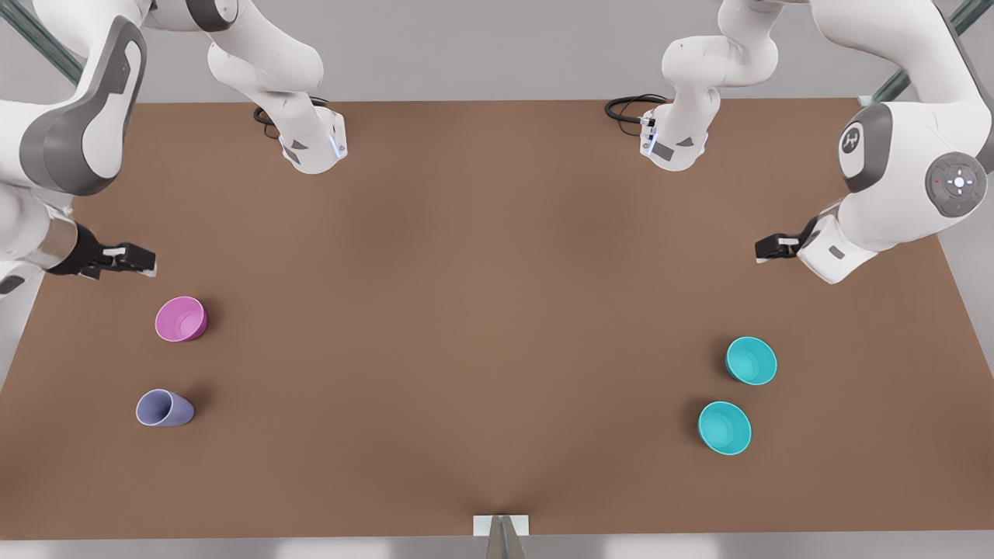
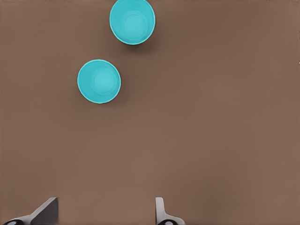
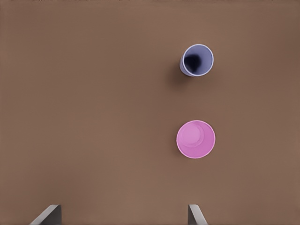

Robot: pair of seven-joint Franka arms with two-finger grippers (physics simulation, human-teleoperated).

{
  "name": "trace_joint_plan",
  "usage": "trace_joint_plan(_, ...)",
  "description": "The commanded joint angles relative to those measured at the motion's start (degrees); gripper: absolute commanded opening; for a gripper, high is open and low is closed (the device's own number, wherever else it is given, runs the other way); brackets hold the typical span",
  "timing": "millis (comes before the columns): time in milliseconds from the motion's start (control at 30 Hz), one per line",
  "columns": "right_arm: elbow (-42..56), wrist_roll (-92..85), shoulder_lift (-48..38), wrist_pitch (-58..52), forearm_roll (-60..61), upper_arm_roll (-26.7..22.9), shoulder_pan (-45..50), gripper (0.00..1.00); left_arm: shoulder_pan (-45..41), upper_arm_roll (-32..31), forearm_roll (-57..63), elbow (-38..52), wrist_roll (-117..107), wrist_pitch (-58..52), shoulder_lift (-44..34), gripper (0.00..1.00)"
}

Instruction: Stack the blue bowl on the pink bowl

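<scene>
The blue bowl (image 1: pixel 751 361) (image 2: pixel 99 81), a darker teal, stands upright on the table at the front view's right. The pink bowl (image 1: pixel 181 319) (image 3: pixel 196 139) stands upright at the front view's left. My left gripper (image 1: pixel 767 248) (image 2: pixel 104 213) hovers open above the table behind the blue bowl, with nothing between its fingers. Over at the front view's left, my right gripper (image 1: pixel 140 259) (image 3: pixel 123 214) is open and empty, hanging behind the pink bowl and slightly to its left.
A brighter turquoise bowl (image 1: pixel 724 428) (image 2: pixel 132 21) sits just in front of the blue bowl. A lavender cup (image 1: pixel 165 408) (image 3: pixel 197 60) stands in front of the pink bowl. The brown table (image 1: pixel 481 310) stretches wide between the two pairs.
</scene>
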Motion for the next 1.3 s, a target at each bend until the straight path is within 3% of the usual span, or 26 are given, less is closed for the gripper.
trace_joint_plan(0,0.18,-4.78,0.34,1.68,0.08,0.07,0.00,1.00,-0.42,0.05,0.09,0.03,-0.42,1.20,-0.05,1.00)
trace_joint_plan(67,0.71,-5.39,0.95,1.51,-0.01,-0.10,-0.17,1.00,-0.42,0.05,0.09,0.12,-0.42,1.20,-0.05,1.00)
trace_joint_plan(167,-1.13,-9.00,8.50,4.13,-0.79,-0.10,-6.75,1.00,-0.33,0.05,0.09,0.12,-0.33,1.20,-0.05,1.00)
trace_joint_plan(200,-2.81,-11.90,10.09,10.36,-4.74,-0.02,-6.94,1.00,-0.15,0.05,0.09,0.12,-0.33,1.20,-0.05,1.00)
trace_joint_plan(367,-21.00,-17.00,10.71,34.37,-1.32,0.16,-13.97,1.00,0.46,0.14,0.09,0.03,-0.33,1.20,-0.05,1.00)
trace_joint_plan(533,-31.99,-23.94,10.88,49.14,4.74,0.16,-19.42,1.00,1.34,0.05,0.00,0.12,-0.25,1.20,0.30,1.00)
trace_joint_plan(833,-35.51,-25.70,14.93,55.73,6.67,0.16,-21.62,1.00,1.78,0.05,0.18,0.03,-0.25,1.20,0.30,1.00)
trace_joint_plan(1267,-34.89,-25.70,19.15,56.17,9.22,0.16,-22.24,1.00,2.48,0.05,0.09,0.03,-0.25,0.94,0.83,1.00)
